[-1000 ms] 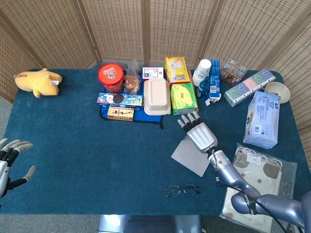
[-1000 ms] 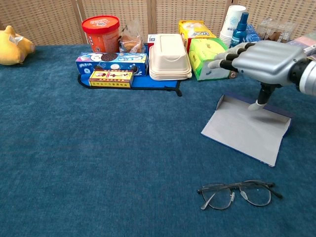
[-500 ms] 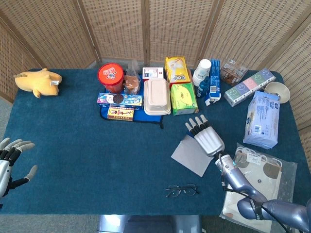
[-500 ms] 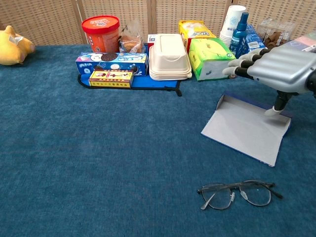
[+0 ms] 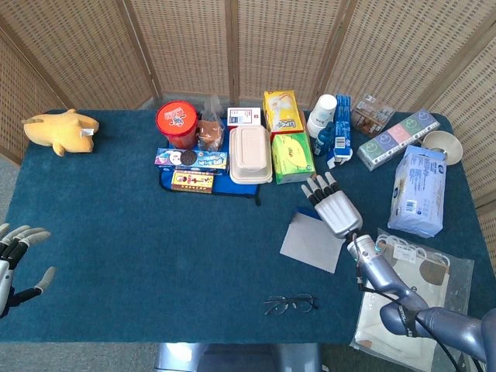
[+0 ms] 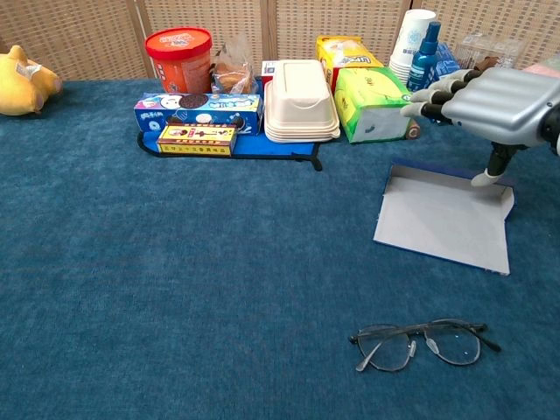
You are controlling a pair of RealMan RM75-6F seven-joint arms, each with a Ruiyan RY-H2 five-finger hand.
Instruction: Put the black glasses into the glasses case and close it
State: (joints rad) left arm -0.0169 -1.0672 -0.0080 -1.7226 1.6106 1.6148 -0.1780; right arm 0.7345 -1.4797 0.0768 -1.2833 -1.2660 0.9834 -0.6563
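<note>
A blue carpeted tabletop (image 5: 116,225) carries a crowd of goods along its far edge and a few items nearer the robot. The black glasses (image 6: 426,342) lie folded on the tabletop near the front edge, right of center, untouched and apart from both hands. Just beyond them lies the glasses case (image 6: 446,219), a flat grey piece with a low raised wall along its far side, lying open with nothing inside. The right hand (image 6: 494,107) hovers palm down over the case's far right corner, fingers (image 6: 430,94) stretched forward and apart, holding nothing; its thumb points down to the case's raised rim, and whether it actually touches cannot be told. The left hand (image 5: 14,256) shows at the tabletop's near left edge in the head view, fingers spread, holding nothing. Along the back sit a red lidded tub (image 5: 177,122), a closed beige clamshell box (image 5: 249,155), a green tissue box (image 5: 293,156), a yellow carton (image 5: 281,111), a stack of white paper cups (image 5: 322,115) and a blue spray bottle (image 6: 423,55). A blue tray (image 6: 254,144) holds flat snack boxes (image 6: 198,110). A yellow plush toy (image 5: 60,130) lies at the far left, and a clear plastic bag (image 5: 409,271) holding a printed tote lies at the near right.
</note>
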